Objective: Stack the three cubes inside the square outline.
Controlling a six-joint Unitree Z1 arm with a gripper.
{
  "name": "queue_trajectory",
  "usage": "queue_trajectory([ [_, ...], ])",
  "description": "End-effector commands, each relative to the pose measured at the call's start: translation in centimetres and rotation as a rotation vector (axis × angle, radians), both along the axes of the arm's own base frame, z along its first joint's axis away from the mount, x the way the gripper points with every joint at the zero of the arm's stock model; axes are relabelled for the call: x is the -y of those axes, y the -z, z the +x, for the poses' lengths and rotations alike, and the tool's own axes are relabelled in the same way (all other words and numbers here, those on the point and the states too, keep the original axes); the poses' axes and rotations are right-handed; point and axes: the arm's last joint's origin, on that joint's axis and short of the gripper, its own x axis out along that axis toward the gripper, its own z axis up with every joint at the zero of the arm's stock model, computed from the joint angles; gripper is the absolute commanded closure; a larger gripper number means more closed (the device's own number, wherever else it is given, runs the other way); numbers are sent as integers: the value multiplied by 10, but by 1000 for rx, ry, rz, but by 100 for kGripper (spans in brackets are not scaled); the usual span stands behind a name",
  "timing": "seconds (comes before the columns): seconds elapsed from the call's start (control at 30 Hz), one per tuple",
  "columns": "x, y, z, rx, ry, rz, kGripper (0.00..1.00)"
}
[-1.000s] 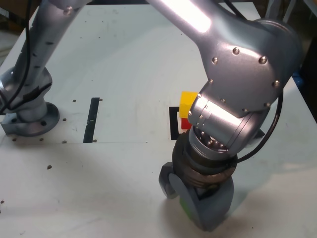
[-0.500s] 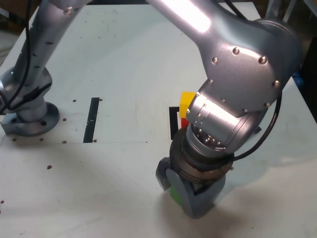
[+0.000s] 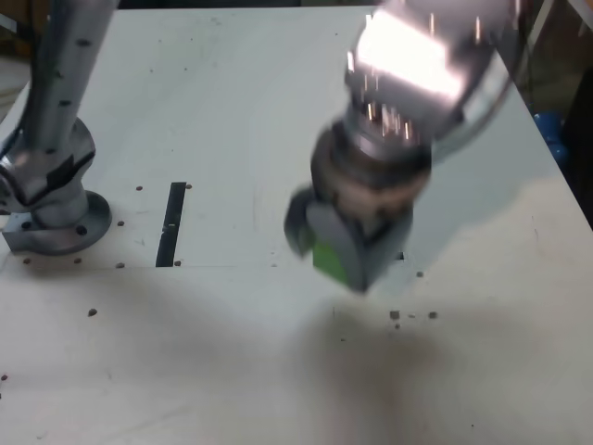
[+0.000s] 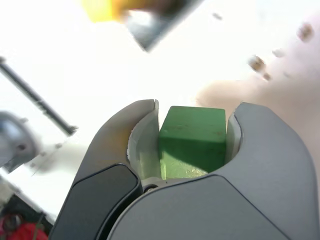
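wrist view gives me the clearest read: my gripper (image 4: 192,137) is clamped tight on the green cube (image 4: 192,142), its two curved grey jaws pressed against opposite faces of the block, which sits deep between them. the cube is matte, plain-faced and square-edged, with a few small dark specks near one top corner; i can read no label, brand or writing on it or anywhere else. the jaws look like smooth moulded grey plastic with paler inner pads. above them in that picture a blurred patch of the yellow cube (image 4: 102,7) shows beside a dark angled piece (image 4: 150,22) that may be part of the square outline, though i cannot tell for sure. in the exterior view the gripper (image 3: 341,248) sits in the middle of the frame, motion-blurred, with green (image 3: 328,256) showing between the jaws. the metallic silver arm (image 3: 422,65) fills the upper right, its base (image 3: 51,199) at the left edge. a narrow black tape strip (image 3: 171,224) lies on the white table (image 3: 185,371), left of centre, well apart from the gripper. dark specks dot the tabletop.
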Motion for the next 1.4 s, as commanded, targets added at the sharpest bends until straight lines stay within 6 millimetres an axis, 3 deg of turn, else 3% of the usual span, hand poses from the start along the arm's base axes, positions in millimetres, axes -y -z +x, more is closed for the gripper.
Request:
queue_trajectory([
  [0.0, -24, -32, -6, 58, -66, -28, 69],
  [0.1, -53, -53, -7, 98, -170, -70, 69],
  [0.23, -80, -62, -6, 116, -290, -104, 69],
  [0.63, -136, -53, 4, 77, -484, -136, 69],
  [0.93, -153, -37, 16, 40, -507, -141, 69],
  [1.37, -154, -16, 30, 7, -507, -141, 69],
])
